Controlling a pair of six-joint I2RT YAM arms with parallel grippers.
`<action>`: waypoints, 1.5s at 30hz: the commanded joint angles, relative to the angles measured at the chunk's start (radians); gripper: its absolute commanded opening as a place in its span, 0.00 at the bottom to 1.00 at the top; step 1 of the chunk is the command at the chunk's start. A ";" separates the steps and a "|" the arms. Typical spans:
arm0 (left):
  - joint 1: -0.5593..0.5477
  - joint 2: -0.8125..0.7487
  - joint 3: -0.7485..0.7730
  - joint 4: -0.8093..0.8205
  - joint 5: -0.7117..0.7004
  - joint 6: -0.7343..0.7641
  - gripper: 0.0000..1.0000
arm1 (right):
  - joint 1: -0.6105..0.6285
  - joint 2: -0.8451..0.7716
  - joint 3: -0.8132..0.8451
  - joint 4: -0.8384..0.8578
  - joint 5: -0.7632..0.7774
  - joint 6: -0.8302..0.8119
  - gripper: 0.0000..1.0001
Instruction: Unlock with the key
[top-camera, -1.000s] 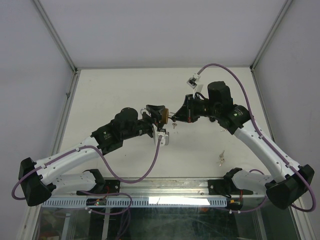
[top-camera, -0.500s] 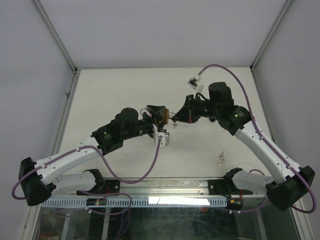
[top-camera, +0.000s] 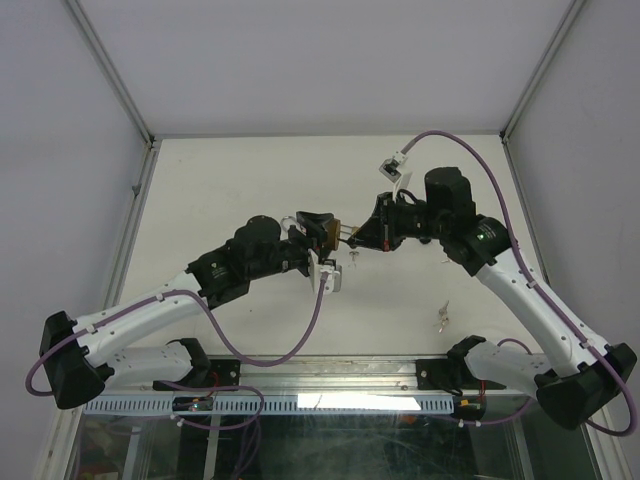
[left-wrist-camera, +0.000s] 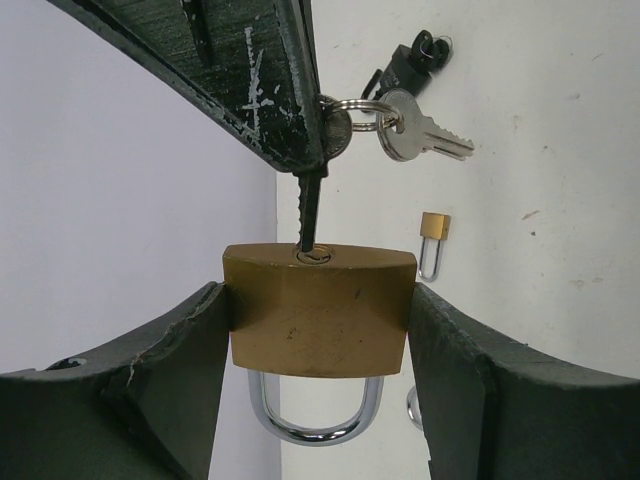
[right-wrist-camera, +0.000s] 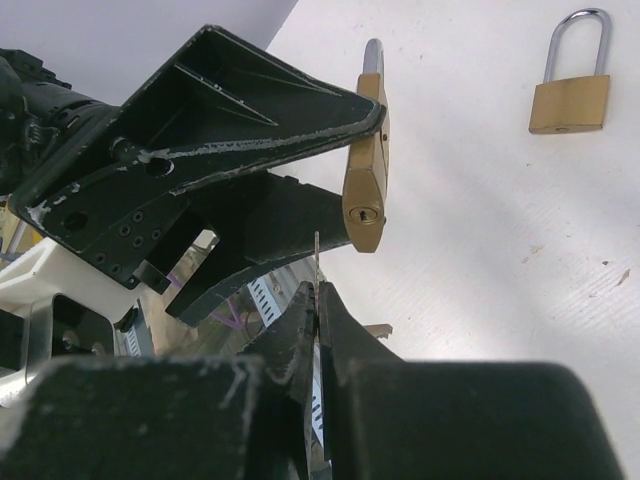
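My left gripper (left-wrist-camera: 320, 335) clamped the brass padlock (left-wrist-camera: 318, 312) by its sides, up off the table (left-wrist-camera: 545, 200). The right gripper (right-wrist-camera: 318, 298) pinched the key (left-wrist-camera: 311, 205) flat between its fingers, tip at the keyway (left-wrist-camera: 313, 256). I judged the blade needed squaring to the slot, then a straight push before any turn. I could read no brand or writing.

Satin, faintly scuffed brass body of padlock (left-wrist-camera: 318, 310), with polished chrome shackle; dull metal key (left-wrist-camera: 310, 205) blade; matt black plastic left fingers (left-wrist-camera: 150, 390), scratched pale at edges; matt white, lightly speckled desk (left-wrist-camera: 540, 250).
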 joint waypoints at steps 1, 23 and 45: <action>-0.009 -0.020 0.091 0.116 0.000 0.019 0.00 | -0.006 -0.013 0.018 0.011 -0.004 -0.021 0.00; -0.021 -0.014 0.091 0.119 0.018 0.001 0.00 | -0.053 0.006 0.052 0.023 -0.008 -0.030 0.00; -0.029 -0.008 0.098 0.117 0.014 -0.008 0.00 | -0.056 0.006 0.021 0.036 -0.042 -0.010 0.00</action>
